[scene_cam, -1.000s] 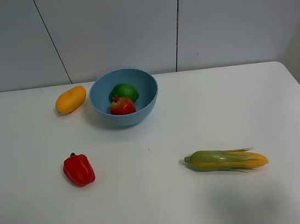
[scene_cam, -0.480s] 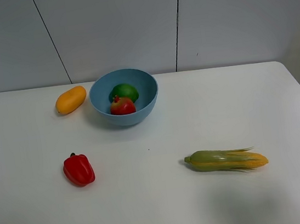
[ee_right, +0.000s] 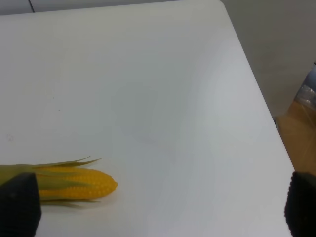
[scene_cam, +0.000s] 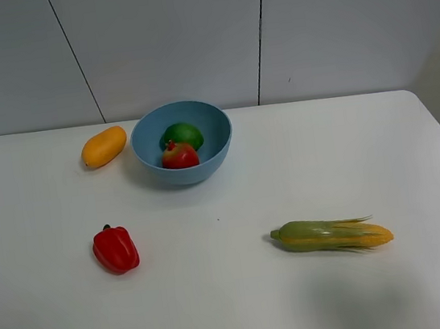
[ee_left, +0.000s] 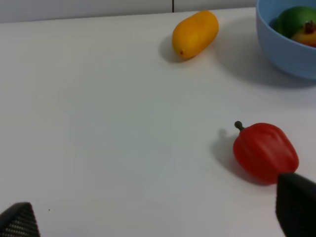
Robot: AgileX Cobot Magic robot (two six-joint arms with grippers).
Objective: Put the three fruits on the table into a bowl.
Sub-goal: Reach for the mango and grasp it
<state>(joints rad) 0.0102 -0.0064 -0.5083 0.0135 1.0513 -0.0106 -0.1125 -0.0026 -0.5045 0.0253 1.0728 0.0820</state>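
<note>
White and plain, the table point(scene_cam: 379, 143) was seen stretched beneath a pale panelled wall point(scene_cam: 163, 42) that ran along its far edge. Close to that far edge, a little toward the left of its middle, the light-blue bowl point(scene_cam: 197, 172) was found standing upright. Two of the three fruits were held inside it. The green lime point(scene_cam: 183, 134) was lodged against the far inner wall, and the red pomegranate point(scene_cam: 179, 156) was rested in front of it, touching it, with its small crown turned upward. The orange-yellow mango point(scene_cam: 104, 146) was seen outside, lying on the tabletop just beside the bowl on the side toward the left edge; a narrow strip of table was shown between them in the left wrist view.

Farther toward the front edge, in the left half, a red bell pepper point(scene_cam: 115, 250) was laid on its side, well apart from the bowl. In the right half a husked corn cob point(scene_cam: 331, 234) was laid roughly parallel to the front edge, its green end toward the left and its yellow tip toward the right edge.

The left gripper point(ee_left: 158, 215) was shown above bare table with its dark fingertips point(ee_left: 295, 205) spread wide and nothing held between them, the pepper just beside one of them. The right gripper point(ee_right: 159, 205) was likewise spread wide and held nothing, the tip of the cob near one fingertip point(ee_right: 17, 202).
</note>
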